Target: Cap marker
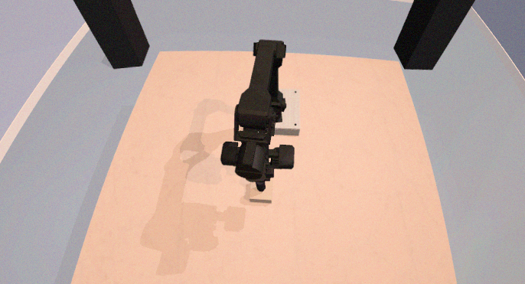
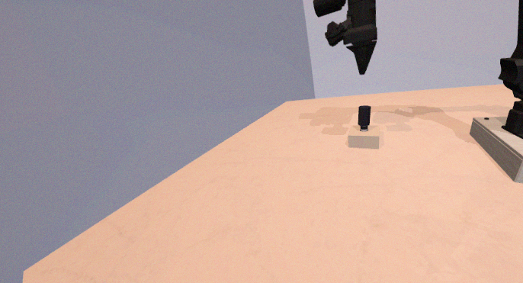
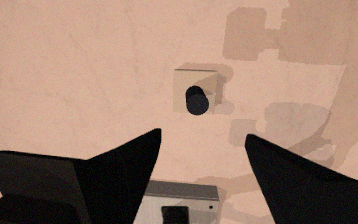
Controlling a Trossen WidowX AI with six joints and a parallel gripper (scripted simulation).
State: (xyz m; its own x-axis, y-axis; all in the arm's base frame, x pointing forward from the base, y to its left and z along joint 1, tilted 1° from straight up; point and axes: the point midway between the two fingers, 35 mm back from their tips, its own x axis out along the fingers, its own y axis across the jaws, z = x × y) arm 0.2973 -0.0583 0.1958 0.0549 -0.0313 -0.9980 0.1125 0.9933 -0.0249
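The dark navy cap (image 1: 261, 186) (image 2: 364, 115) (image 3: 197, 104) sits upright on top of the marker. Below it in the exterior view, a short, narrower dark part of the marker (image 2: 364, 127) and a light ring show just above the block. The pale holder block (image 1: 260, 198) (image 2: 364, 142) (image 3: 181, 82) stands flat on the table. My gripper (image 2: 362, 73) (image 3: 203, 136) is open and empty, pointing down, with its fingertips clearly above the cap and not touching it. In the top view the arm hides the fingertips and part of the block.
The arm's light grey base plate (image 1: 290, 112) (image 2: 495, 145) (image 3: 185, 189) stands on the table (image 1: 344, 218) (image 2: 267, 217) behind the block. Two black pillars (image 1: 112, 31) (image 1: 434, 31) stand beyond the table's back corners. Arm shadows fall beside the block.
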